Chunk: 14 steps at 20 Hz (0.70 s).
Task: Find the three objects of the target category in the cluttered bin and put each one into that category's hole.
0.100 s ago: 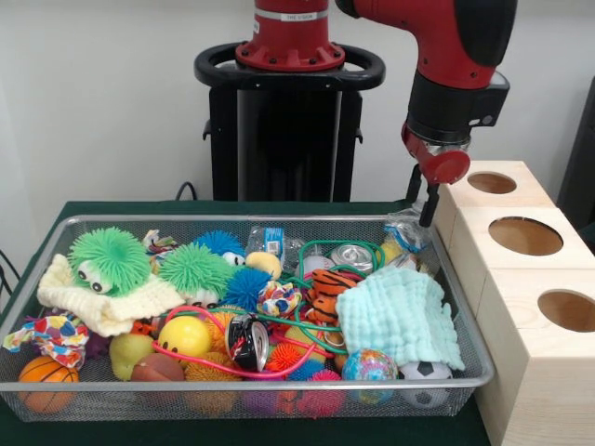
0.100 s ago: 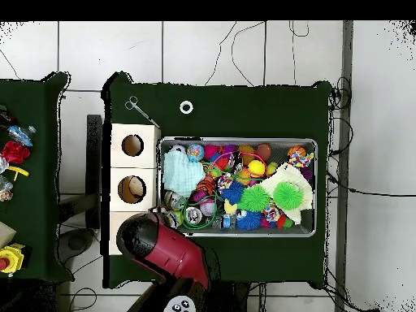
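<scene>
At the bin's one-o'clock corner in the front view, the red and black hand (image 1: 429, 209) hangs low over the rim; its fingers are apart. Just beneath lies a crinkled clear wrapper (image 1: 406, 229), probably its aim. Silver cans (image 1: 351, 255) sit toward one o'clock in the wire mesh bin (image 1: 279, 391). At three o'clock, touching, stands the pale wooden three-holed box (image 1: 526, 236), kept near for short drops.

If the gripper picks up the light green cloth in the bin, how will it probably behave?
The light green cloth lies draped and rumpled over other toys, so it is probably floppy and would hang limp. It looks thin, likely light. One edge rests by the soccer ball, which may roll when the cloth lifts.
</scene>
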Each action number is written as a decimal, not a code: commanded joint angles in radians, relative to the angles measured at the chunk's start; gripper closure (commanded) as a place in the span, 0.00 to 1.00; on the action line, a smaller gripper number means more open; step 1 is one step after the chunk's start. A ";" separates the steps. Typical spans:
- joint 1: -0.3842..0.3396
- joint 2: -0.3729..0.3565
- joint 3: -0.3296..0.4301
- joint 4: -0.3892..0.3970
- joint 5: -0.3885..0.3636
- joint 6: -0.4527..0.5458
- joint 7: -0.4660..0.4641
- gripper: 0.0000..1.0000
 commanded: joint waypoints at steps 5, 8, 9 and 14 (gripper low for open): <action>-0.053 -0.013 0.162 0.067 0.052 -0.039 0.148 0.00; -0.055 -0.021 0.186 0.101 0.049 -0.067 0.144 0.00; -0.052 -0.021 0.195 0.108 0.050 -0.077 0.149 0.00; -0.030 -0.009 0.221 0.128 0.051 -0.109 0.177 0.00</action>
